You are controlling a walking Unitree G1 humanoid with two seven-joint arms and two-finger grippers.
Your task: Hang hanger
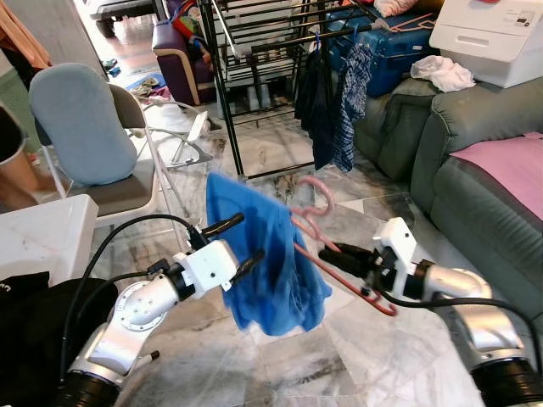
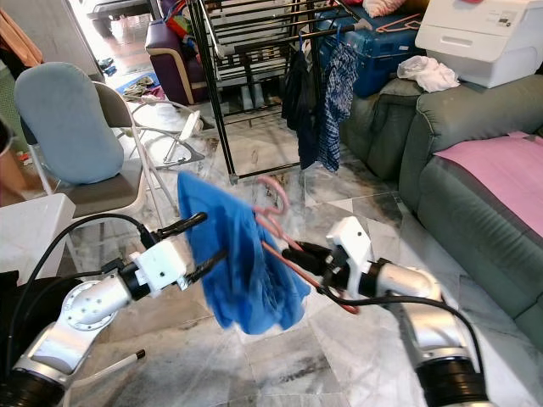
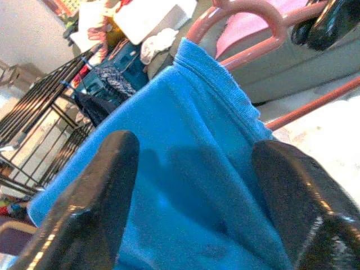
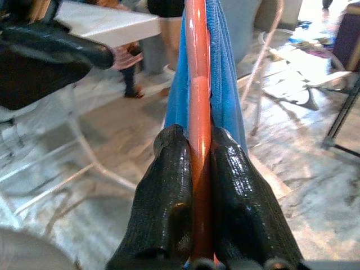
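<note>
Right hand (image 1: 346,257) clamps pink hanger (image 1: 316,222) | left hand (image 1: 234,246) agape beside blue garment (image 1: 263,254)

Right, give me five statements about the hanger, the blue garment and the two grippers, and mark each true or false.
1. The right gripper is shut on the pink hanger. True.
2. The blue garment lies flat on the marble floor. False: it hangs from the pink hanger, held up in the air.
3. The left gripper is clamped on the blue garment. False: it is open, its fingers apart on either side of the cloth.
4. The drying rack already carries dark clothes. True.
5. The pink hanger's hook is already over a bar of the drying rack. False: the hanger is well short of the rack, in front of the robot.
</note>
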